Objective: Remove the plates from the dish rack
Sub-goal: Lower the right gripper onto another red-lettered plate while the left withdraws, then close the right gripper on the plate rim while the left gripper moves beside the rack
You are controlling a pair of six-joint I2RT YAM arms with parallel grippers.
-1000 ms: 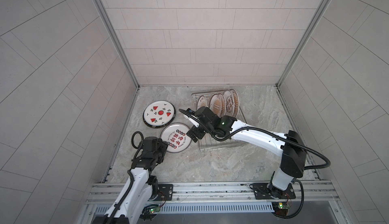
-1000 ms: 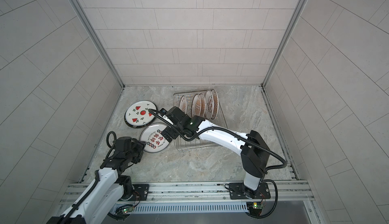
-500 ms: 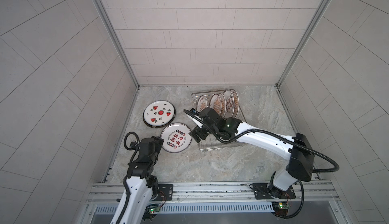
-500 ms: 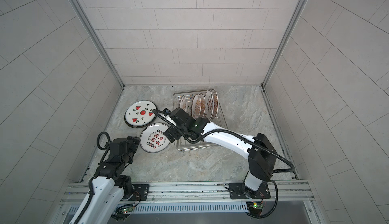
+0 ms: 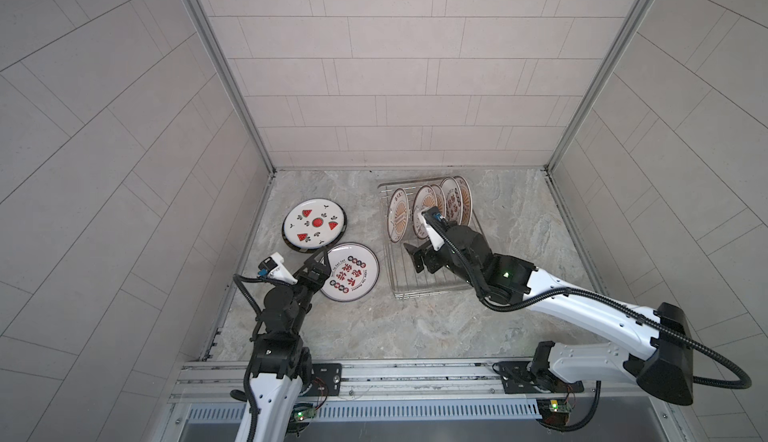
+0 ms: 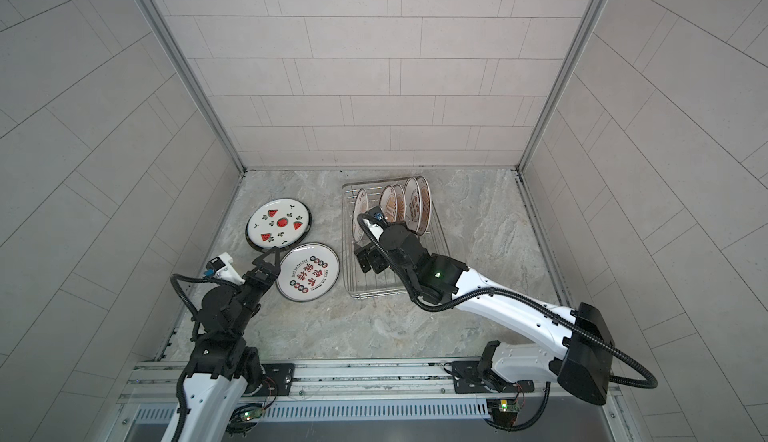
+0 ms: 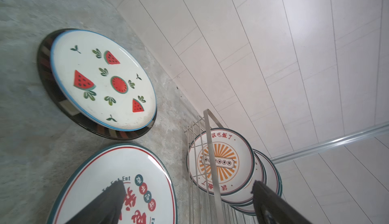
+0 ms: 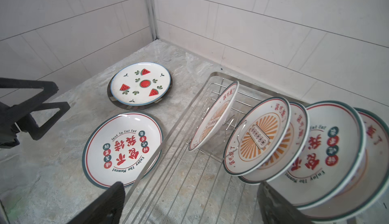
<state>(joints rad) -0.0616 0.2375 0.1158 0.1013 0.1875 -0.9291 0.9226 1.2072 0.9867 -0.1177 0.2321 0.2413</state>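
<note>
Right pincer point(image 8: 190, 188) back over dish rack point(image 5: 415, 291), wide, empty | left pincer point(image 7: 187, 183) wide, empty

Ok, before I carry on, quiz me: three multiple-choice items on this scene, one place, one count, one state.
1. How many plates stand in the silver wire dish rack? A) two B) eight C) five
2. Where does the round white watermelon-print plate lie? A) upright in that rack B) flat on a dark-rimmed round plate on the table C) leaning on the wall
3. The left tool is: A) open and empty B) shut on a plate C) out of view
Key: 1C, five rims show in the right wrist view; 2B, a dark rim shows beneath it; 3A, its fingers stand apart, gripping nothing.
</note>
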